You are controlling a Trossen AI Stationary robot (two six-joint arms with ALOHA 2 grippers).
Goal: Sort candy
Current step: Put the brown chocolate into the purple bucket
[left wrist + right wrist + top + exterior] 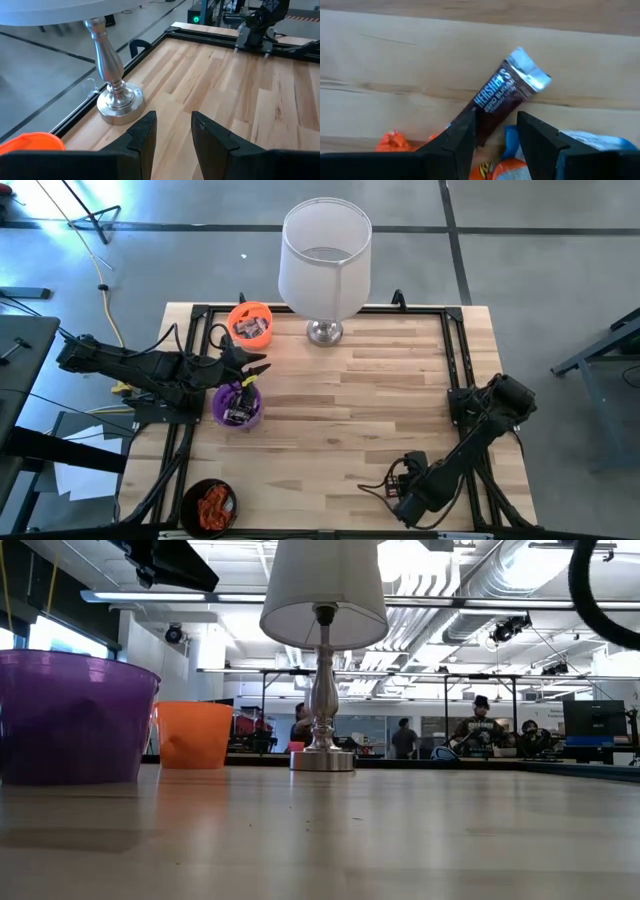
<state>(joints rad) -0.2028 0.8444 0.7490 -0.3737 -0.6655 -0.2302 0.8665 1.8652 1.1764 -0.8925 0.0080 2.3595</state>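
Candy status: the right wrist view shows a dark brown bar (502,102) lying tilted on the bench (395,60), its silver end pointing away from the pincer, with orange-red wrappers (395,141) and a silver-white-blue piece (590,139) beside it near the fingertips. Right pincer (495,131) sits low over this pile, fingers apart with a gap between them, the brown bar's near end in that gap; can't tell if the fingers touch it. In the high view the right pincer (405,498) is at the near right part of the bench (380,400). More candy is sorted already: wrapped pieces in the orange cup (250,323) at the far left, some in the purple cup (237,406) just nearer, orange-red ones in the black cup (209,506) at the near left corner. Left pincer (256,368) hovers between the orange and purple cups, fingers parted, nothing between them; its wrist view looks past the fingers (145,135) at the lamp (114,92) base. Lamp (324,265) stands at the far edge, mid-bench. Low view: purple cup (72,718) and orange cup (193,735) left of the lamp (322,660), people (478,730) in the room far behind.
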